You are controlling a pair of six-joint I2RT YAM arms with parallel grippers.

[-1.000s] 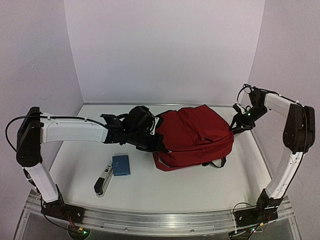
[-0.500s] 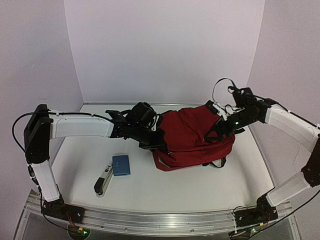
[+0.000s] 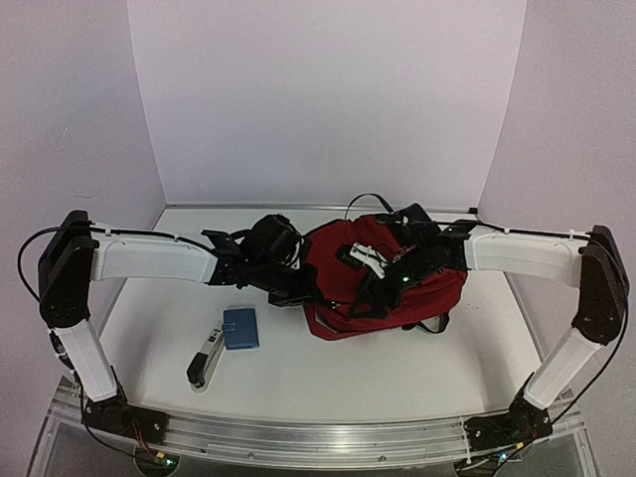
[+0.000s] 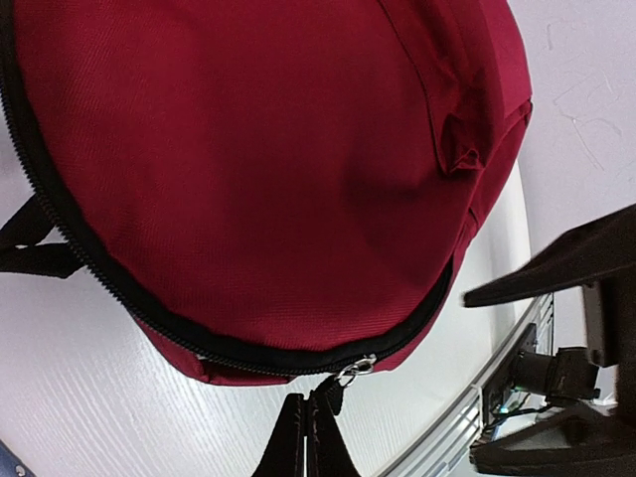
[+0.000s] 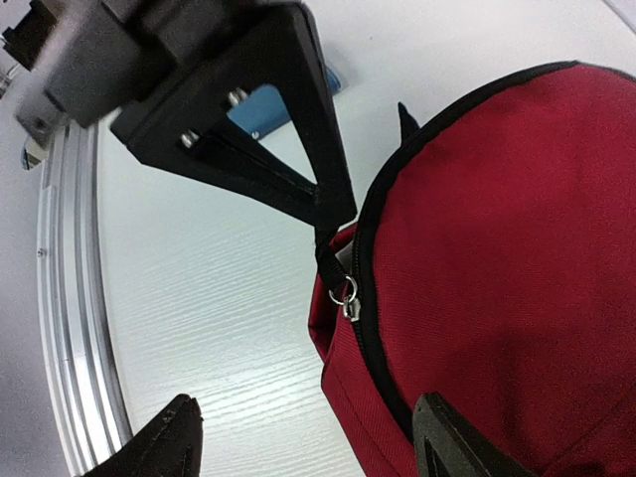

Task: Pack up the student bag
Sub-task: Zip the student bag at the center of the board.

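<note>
Pinching zipper pull [image 4: 333, 391] with left tool [image 4: 306, 412] clamped tight, we steady student bag [image 4: 248, 179]; right tool [image 5: 306, 412] hovers wide, empty, just beside same pull, we judge for opening.

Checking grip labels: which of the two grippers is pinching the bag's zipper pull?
The left gripper, shut on the black zipper pull at the student bag's edge. The right gripper stands open above the bag, holding nothing.
</note>
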